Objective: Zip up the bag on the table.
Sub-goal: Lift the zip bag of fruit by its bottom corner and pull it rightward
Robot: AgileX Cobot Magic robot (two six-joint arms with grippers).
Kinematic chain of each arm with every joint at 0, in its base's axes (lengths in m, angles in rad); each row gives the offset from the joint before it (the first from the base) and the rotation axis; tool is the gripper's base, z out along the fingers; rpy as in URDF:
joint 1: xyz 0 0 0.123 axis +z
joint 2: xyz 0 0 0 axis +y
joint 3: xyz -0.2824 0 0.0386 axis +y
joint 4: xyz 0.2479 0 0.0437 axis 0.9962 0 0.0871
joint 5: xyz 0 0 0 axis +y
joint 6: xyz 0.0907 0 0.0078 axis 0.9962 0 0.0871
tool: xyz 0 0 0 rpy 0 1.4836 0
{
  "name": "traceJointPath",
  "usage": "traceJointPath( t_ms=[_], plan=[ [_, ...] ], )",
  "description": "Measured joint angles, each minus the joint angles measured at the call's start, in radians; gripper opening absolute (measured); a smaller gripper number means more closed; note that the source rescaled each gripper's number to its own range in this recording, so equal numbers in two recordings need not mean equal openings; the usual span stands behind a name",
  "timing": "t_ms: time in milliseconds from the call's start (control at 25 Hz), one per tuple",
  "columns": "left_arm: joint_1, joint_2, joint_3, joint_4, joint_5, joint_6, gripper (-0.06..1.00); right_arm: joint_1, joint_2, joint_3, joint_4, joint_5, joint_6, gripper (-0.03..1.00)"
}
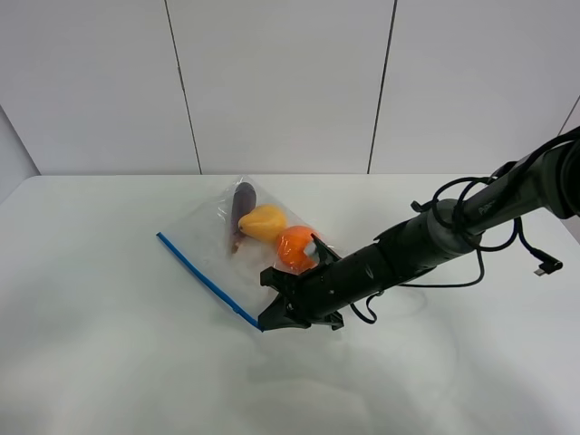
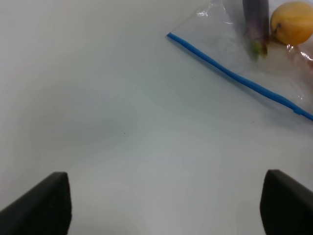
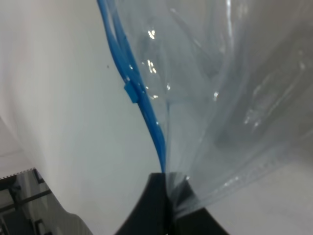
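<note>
1. We saw the bag (image 1: pixel 207 243) lying on the worktop (image 1: pixel 100 362).
2. Right gripper (image 3: pixel 168 193) was clamped on its corner, at the blue zip strip (image 3: pixel 132 83).
3. Left gripper (image 2: pixel 166 181) was spread wide, holding nothing, apart from the bag.

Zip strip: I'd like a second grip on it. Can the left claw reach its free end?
Probably yes: only bare table lies between the open left claw and the zip strip; the right claw pinches its other end.

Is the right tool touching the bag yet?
Touching. In the right wrist view the right tool pinches the bag where its blue zip strip ends.
</note>
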Motion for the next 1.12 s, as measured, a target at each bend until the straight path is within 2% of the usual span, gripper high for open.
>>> traceJointPath(
  t_ms=[280,480,840,1120],
  plan=[
    [0.0,0.0,0.0,0.0,0.0,0.0,1.0,0.0,0.0,0.0,-0.027,0.023,-0.024,0.0],
    [0.0,0.0,0.0,0.0,0.0,0.0,1.0,0.0,-0.034,-0.001,-0.095,0.033,-0.021,0.0],
    [0.0,0.0,0.0,0.0,0.0,0.0,1.0,-0.057,-0.139,-0.002,-0.262,0.034,0.082,0.0],
    [0.0,0.0,0.0,0.0,0.0,0.0,1.0,-0.057,-0.216,-0.002,-0.31,0.036,0.107,0.0]
  ],
)
